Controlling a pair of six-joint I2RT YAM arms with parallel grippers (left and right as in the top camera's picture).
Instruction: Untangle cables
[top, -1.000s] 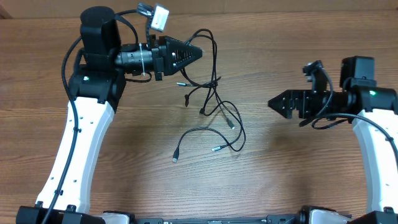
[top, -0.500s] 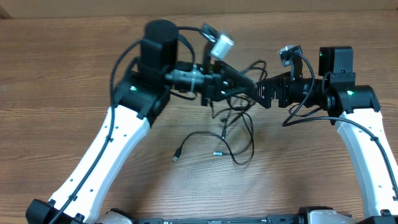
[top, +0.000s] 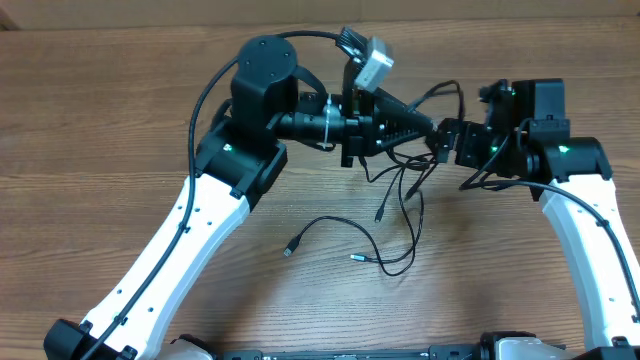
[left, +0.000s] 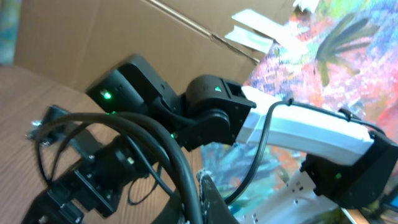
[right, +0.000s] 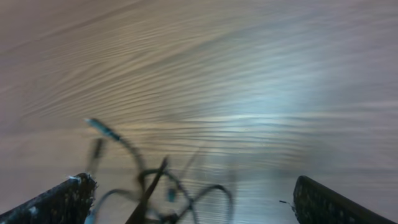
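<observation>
From overhead I see my left gripper reaching across to the right half of the wooden table, its jaws pinched together on the cables. The tangle hangs from that pinch. One loop arcs above the tip, several strands drop toward the tabletop, and a long loop lies flat on the wood nearer the arm bases, ending at a silver-tipped plug on its left.

My right gripper sits well below the left tip and points mostly down at the table, fingers spread wide. In the right wrist view, blurred strands show between those fingers; I cannot tell whether they touch either one. The left wrist view shows the right arm opposite, with dark cords too blurred to sort.
</observation>
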